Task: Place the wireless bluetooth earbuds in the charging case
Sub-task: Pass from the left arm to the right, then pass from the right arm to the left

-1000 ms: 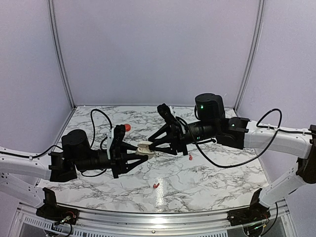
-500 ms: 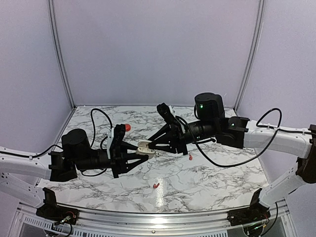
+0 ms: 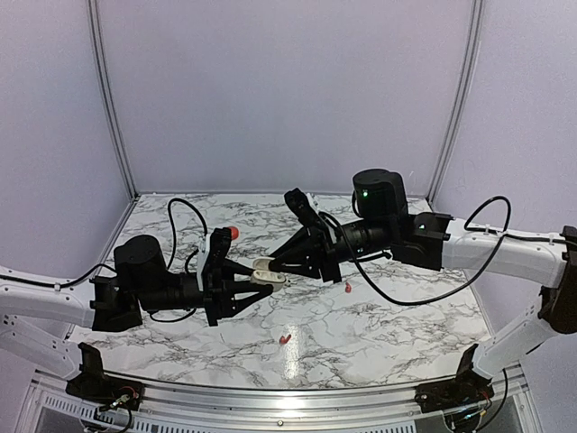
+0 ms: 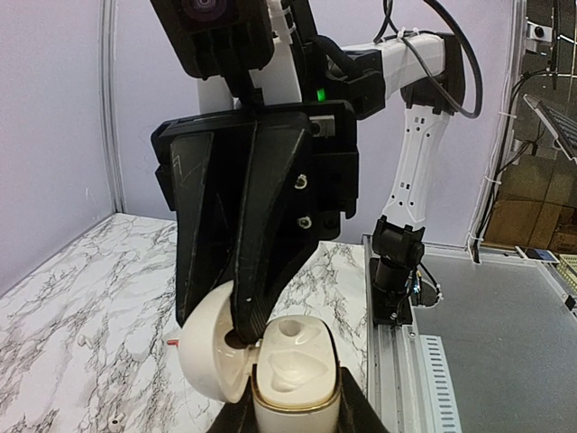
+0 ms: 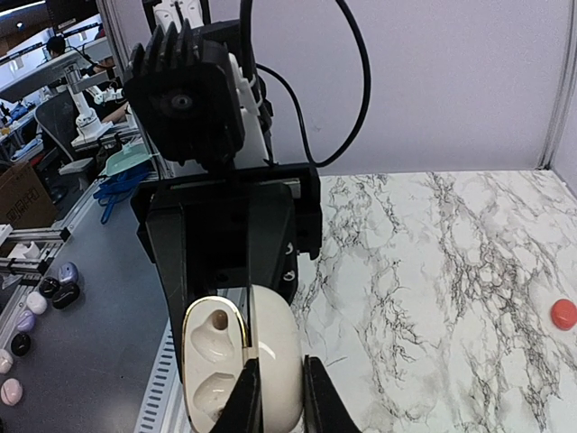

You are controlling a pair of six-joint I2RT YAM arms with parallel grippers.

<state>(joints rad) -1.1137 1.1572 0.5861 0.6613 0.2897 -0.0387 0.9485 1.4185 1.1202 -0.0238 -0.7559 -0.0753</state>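
Note:
A cream charging case (image 3: 265, 270) with a gold rim is held in the air between both grippers, lid open, both wells empty. My left gripper (image 4: 296, 410) is shut on the case body (image 4: 293, 361). My right gripper (image 5: 279, 397) is shut on the hinged lid (image 5: 273, 338); in the left wrist view one of its fingers (image 4: 257, 271) reaches inside the lid (image 4: 209, 356). Two tiny red earbuds lie on the marble table, one near the front (image 3: 285, 339) and one under the right arm (image 3: 348, 288).
A small red round piece (image 3: 233, 233) sits on the table (image 3: 388, 325) behind the left gripper and also shows in the right wrist view (image 5: 563, 313). Black cables loop from both arms. Purple walls close in the back and sides.
The right arm has barely moved. The case stays held between both grippers, and the earbuds have not moved.

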